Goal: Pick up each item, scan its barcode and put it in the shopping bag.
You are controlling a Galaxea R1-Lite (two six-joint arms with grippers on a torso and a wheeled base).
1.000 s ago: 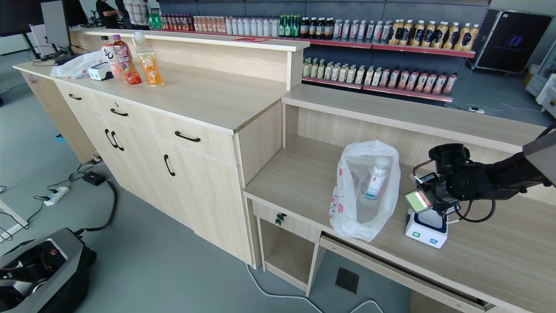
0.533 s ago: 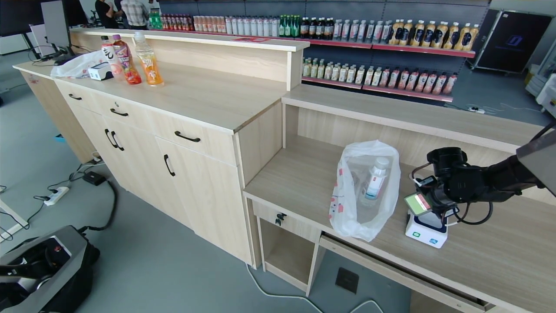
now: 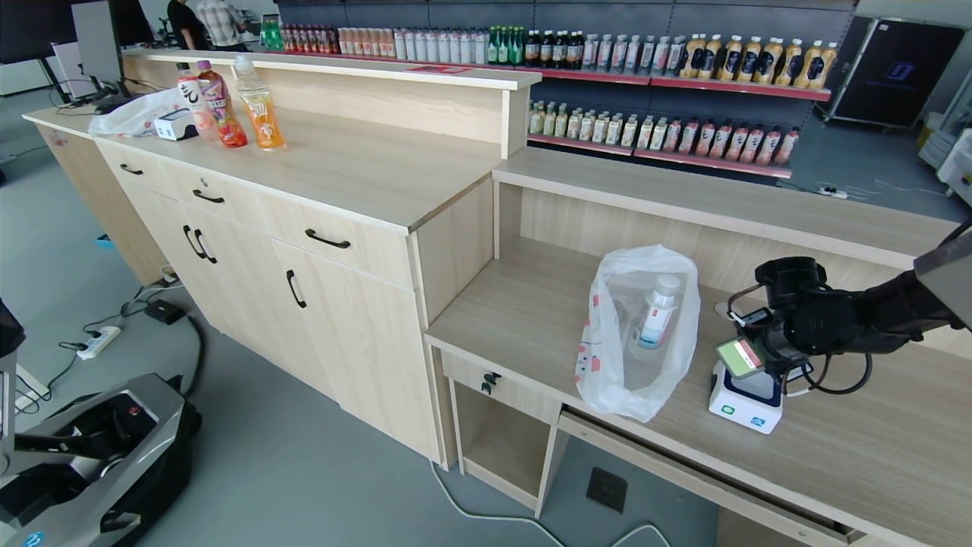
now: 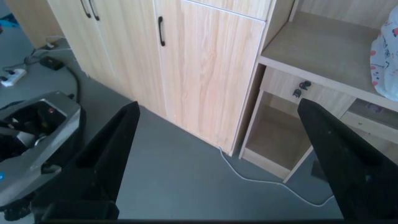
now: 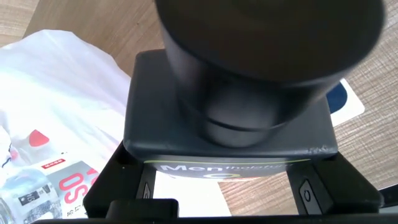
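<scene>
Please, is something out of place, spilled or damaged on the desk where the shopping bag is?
Nothing looks spilled or damaged. The bottle sits inside the shopping bag, and the right gripper holds a small item over the scanner. Only the bag's lower end lies right at the front edge of the desk.
</scene>
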